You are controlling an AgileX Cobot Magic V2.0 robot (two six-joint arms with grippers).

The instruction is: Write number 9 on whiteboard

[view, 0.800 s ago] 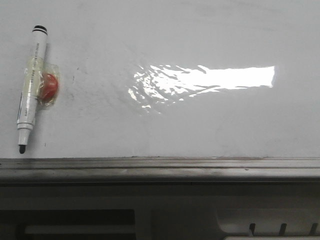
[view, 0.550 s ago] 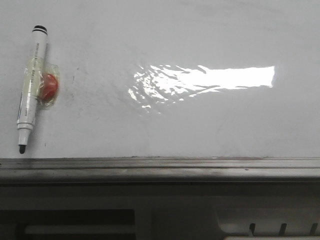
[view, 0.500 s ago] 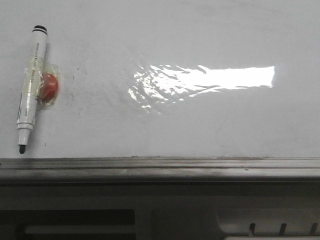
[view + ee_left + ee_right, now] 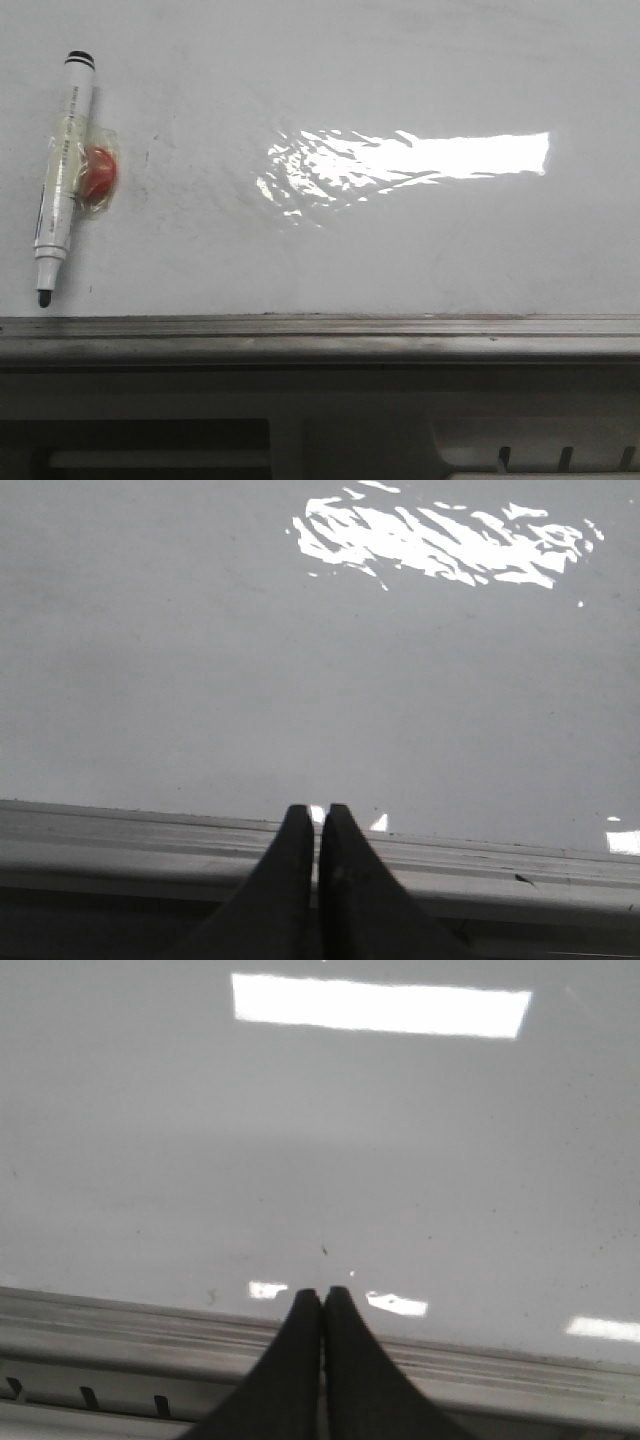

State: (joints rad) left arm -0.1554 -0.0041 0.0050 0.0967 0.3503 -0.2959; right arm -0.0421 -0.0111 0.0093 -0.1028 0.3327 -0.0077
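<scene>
No text, number or sign could be read anywhere. The marker (image 4: 64, 178) lying on the whiteboard (image 4: 400, 250) carried a strip of dark print along its white barrel, but it was too small and blurred to make out any letters or a brand. The whiteboard itself bore no written figure, only faint smudges and specks. In both wrist views the board surface and its grey rail (image 4: 480, 860) showed no lettering or labels either.

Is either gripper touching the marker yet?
Apart. Front view shows the marker lying alone on the whiteboard, no gripper near it.
</scene>
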